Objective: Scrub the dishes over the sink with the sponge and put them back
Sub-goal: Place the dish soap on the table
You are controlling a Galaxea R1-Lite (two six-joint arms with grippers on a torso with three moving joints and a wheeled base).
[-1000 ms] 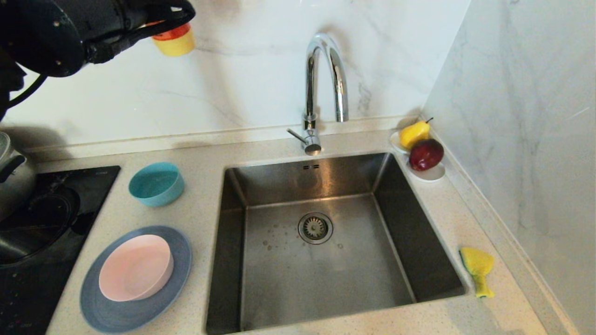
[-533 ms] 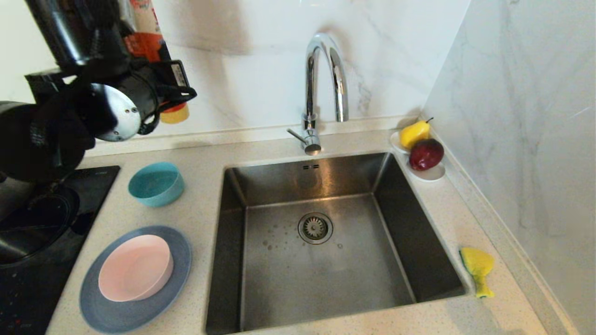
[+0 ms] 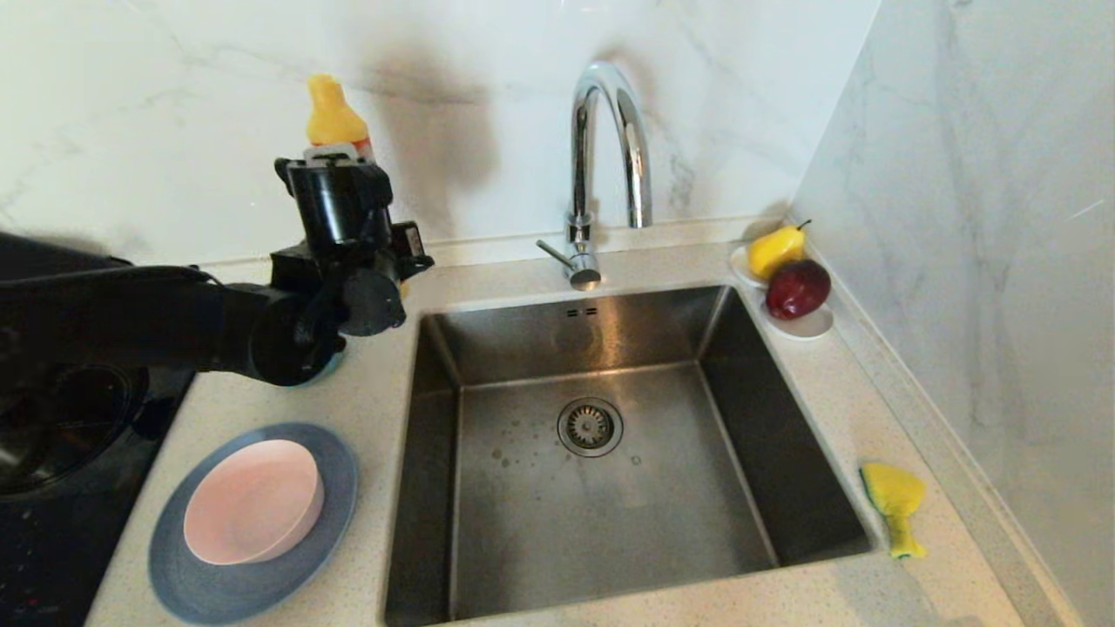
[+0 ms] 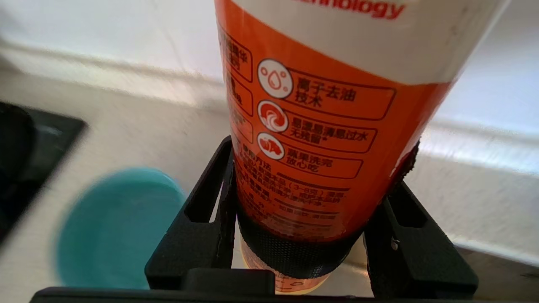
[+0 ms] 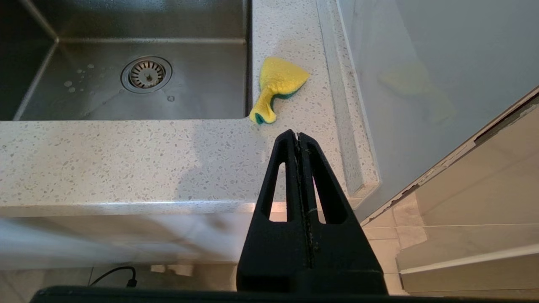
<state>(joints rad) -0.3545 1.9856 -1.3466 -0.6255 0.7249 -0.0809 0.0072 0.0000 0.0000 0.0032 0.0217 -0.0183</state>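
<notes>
Yellow foam is lying on the counter [image 3: 610, 601] for you: the sponge [image 3: 894, 505], squeezed narrow at one end, is resting just beside the sink's [image 3: 435, 453] right rim, well apart from both arms. Across the basin, the pink bowl [image 3: 253, 501] is sitting inside the blue plate [image 3: 200, 583] near the hob [image 3: 52, 522]. The teal bowl [image 4: 113, 227] is standing behind them, and in your head view the left arm is covering nearly all of it. Your left gripper [image 4: 313, 202] is hovering over the counter between that bowl and the sink's back left corner, its fingers [image 4: 206, 219] clamping an orange-and-white bottle [image 4: 320, 126] upright, yellow cap [image 3: 333, 113] up near the wall. Your right gripper [image 5: 298, 139] is parked above the counter's front edge, out of the head view, its fingers pressed together on nothing, pointing toward the sponge. The tap [image 3: 601, 165] is arching over the basin, and a pear [image 3: 773, 248] and an apple [image 3: 796, 289] are sitting on a saucer [image 3: 810, 326] at the back right corner.
</notes>
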